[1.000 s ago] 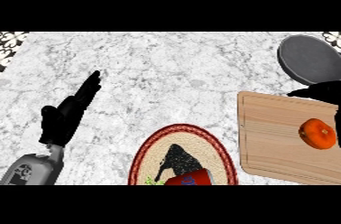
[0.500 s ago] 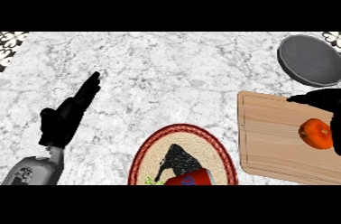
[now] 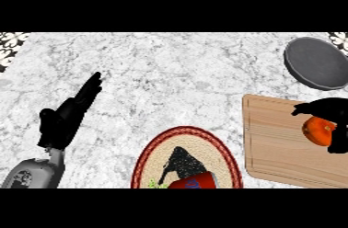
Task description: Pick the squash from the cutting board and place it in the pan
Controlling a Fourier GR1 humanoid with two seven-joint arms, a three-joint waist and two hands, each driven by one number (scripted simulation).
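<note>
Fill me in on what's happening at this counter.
The right hand is curling over the orange squash on the wooden cutting board without lifting it. The grey pan sits beyond the board, with nothing in it. The left hand rests open at the left. A woven mat lies in front.

The left hand [image 3: 65, 119] is seen at the lower left of the head view, held open with its fingers [image 3: 90, 87] straight and pointed up and to the right, the thumb set apart on the left side. It is carried on a grey forearm [image 3: 31, 174] that enters from the lower left corner. The right hand [image 3: 331, 111] is found at the right edge, partly cut off; its fingers appear to be curled downward, though how far they are closed cannot be made out.
</note>
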